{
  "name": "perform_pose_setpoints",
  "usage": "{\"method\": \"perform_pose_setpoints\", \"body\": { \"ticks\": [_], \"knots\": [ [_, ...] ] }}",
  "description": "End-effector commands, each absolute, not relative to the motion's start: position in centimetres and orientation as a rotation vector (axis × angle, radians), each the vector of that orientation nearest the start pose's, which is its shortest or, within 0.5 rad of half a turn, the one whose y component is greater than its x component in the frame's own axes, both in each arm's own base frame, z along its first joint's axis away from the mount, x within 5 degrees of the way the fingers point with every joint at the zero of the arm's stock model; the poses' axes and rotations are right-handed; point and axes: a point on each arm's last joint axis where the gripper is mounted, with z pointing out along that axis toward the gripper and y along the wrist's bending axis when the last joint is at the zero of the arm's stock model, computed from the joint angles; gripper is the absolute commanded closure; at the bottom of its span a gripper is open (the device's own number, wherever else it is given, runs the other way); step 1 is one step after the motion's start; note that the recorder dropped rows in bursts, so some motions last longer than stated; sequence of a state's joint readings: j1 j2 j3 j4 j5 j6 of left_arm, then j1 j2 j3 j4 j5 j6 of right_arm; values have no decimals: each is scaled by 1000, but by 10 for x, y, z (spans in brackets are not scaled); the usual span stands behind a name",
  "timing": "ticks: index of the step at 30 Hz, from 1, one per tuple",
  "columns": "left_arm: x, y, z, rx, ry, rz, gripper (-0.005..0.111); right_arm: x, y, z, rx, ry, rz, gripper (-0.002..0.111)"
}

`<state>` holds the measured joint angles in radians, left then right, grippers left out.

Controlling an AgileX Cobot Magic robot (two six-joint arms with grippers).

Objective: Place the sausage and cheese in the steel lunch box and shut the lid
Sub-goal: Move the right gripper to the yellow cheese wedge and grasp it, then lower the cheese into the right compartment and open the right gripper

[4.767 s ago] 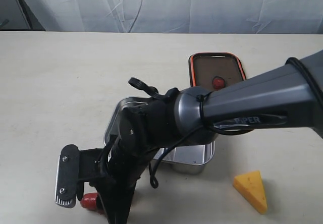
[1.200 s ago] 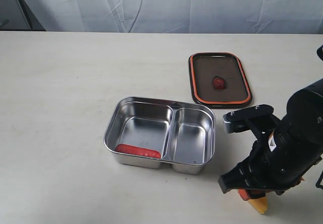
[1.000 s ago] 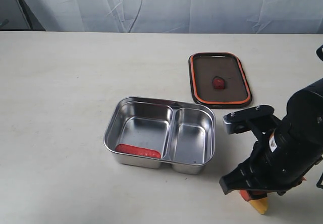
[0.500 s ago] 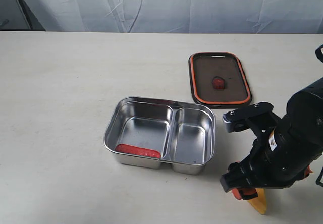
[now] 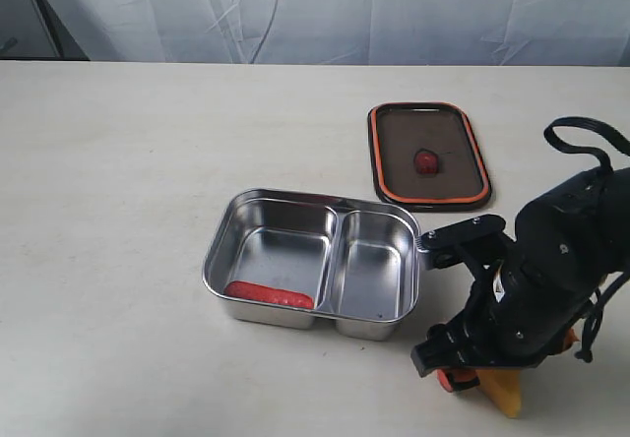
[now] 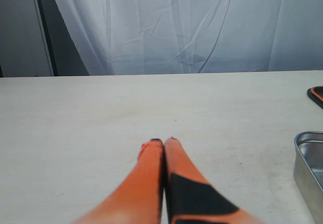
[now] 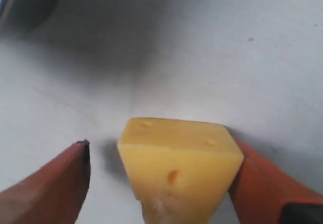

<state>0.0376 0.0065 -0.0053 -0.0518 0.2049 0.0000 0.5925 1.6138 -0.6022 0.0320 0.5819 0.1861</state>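
Right end effector (image 7: 160,151) open astride cheese (image 7: 176,173), one finger (image 7: 257,178) touching; centre first, then close squarely on flat sides.

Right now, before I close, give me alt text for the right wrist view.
The yellow cheese sits on the pale table between the orange fingers of the open right gripper. One finger looks to be touching the cheese; the other stands clear of it.
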Motion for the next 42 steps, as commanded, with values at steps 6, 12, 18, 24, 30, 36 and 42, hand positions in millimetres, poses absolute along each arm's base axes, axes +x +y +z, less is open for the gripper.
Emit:
{"method": "perform_pose_setpoints", "body": {
  "ticks": [6,12,18,24,30,36,42],
  "knots": [
    [56,1,196,-71,1675,-24,107,184,124,119,-540,3095,27,95],
    [56,1,196,-71,1675,-24,107,181,122,152,-513,3015,82,109],
    [56,1,196,-71,1675,-24,107,194,131,216,-475,2788,220,109],
    [56,1,196,-71,1675,-24,107,221,149,232,-464,2702,265,109],
    [56,1,196,-71,1675,-24,107,252,169,222,-474,2724,251,109],
    [56,1,196,-71,1675,-24,107,269,181,204,-504,2775,218,98],
    [56,1,196,-71,1675,-24,107,277,187,188,-517,2829,188,59]
  ]
}}
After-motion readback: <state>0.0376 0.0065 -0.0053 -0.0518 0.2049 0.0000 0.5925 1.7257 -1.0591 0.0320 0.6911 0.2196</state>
